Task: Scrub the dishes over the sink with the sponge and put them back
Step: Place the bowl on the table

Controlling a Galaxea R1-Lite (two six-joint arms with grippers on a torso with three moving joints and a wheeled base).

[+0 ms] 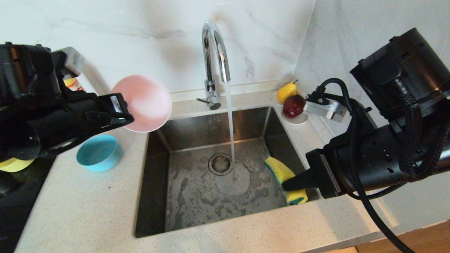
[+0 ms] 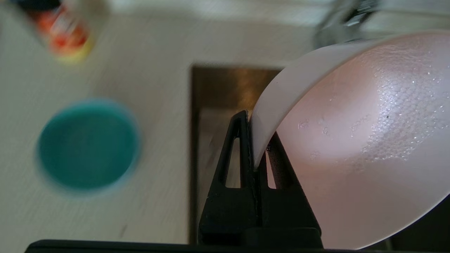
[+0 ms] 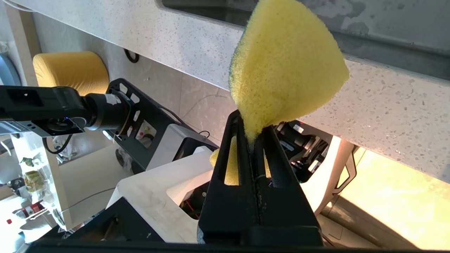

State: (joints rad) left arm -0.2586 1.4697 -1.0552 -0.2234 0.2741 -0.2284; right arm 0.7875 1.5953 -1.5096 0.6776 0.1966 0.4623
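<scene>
Pale pink, the bowl (image 1: 142,103) hangs in the air at the sink's (image 1: 154,196) back left corner, tipped on edge so its hollow faces outward, with the left tool (image 1: 127,119) pinching its rim between fingers pressed tight on either side of the wall. From the left wrist view the bowl (image 2: 351,140) shows beads of water on its inner face, and the fingers (image 2: 242,154) grip the rim edge-on. Below it on the speckled tabletop (image 1: 88,207) sits the blue bowl (image 1: 99,152), upright and just beside the sink's left edge. A sliver of the yellow bowl (image 1: 14,164) peeks out under the left arm, further left. Water runs from the chrome tap (image 1: 215,59) in a thin stream, landing just right of the drain (image 1: 220,163), and the basin floor is wet and foamy. On the right side of the basin the right tool (image 1: 289,185) is clamped on the sponge (image 1: 283,177), holding it in the air well above the sink's front right corner, its green layer showing along the edges. In the right wrist view the sponge (image 3: 281,66) fans out from the squeezed fingers (image 3: 240,154). In the back right corner a saucer (image 1: 298,121) carries a pear (image 1: 286,91) and a dark red fruit (image 1: 293,105).
</scene>
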